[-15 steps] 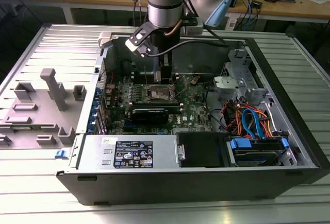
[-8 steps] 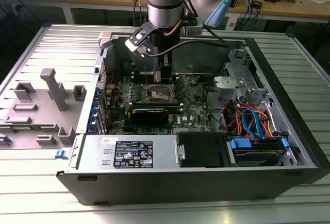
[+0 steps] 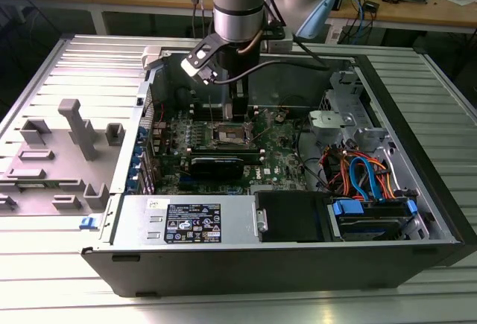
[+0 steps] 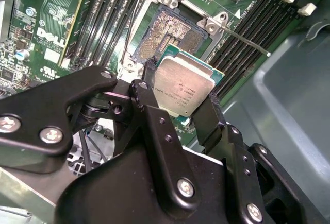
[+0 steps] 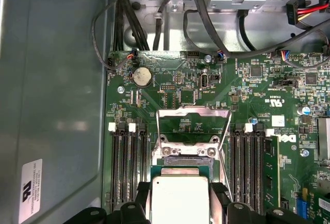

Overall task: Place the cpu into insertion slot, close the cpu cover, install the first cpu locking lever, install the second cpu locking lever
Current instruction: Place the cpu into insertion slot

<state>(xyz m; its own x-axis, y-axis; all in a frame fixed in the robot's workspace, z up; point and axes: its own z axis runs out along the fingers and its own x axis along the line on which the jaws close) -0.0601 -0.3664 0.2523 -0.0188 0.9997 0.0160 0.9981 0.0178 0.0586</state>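
**Cpu held in the gripper over the open slot**

In the exterior view, the arm comes down from the upper middle of the frame into an open computer case (image 3: 417, 190). The gripper (image 3: 237, 115) hangs just over the slot (image 3: 232, 135), in the middle of the green board (image 3: 287, 156).

In the second wrist view, the gripper (image 4: 183, 91) is closed on the cpu (image 4: 183, 86). Its two black fingers (image 4: 152, 112) press on two opposite edges of the chip, and the silver top faces the camera. The cpu is not in the slot (image 4: 167, 28). It is above the slot and covers one edge of it, and most of the field of contacts is uncovered. A thin metal lever (image 4: 246, 42) sticks out free from one corner of the slot. Black memory slots (image 4: 105, 15) run along both sides.

In the first wrist view, the cpu (image 5: 178, 199) sits between the fingers (image 5: 220, 195), just beside the slot (image 5: 188, 158). The cover (image 5: 193, 112) seems to be lifted open on the far side of the slot. A round battery (image 5: 142, 76) lies on the board further away.
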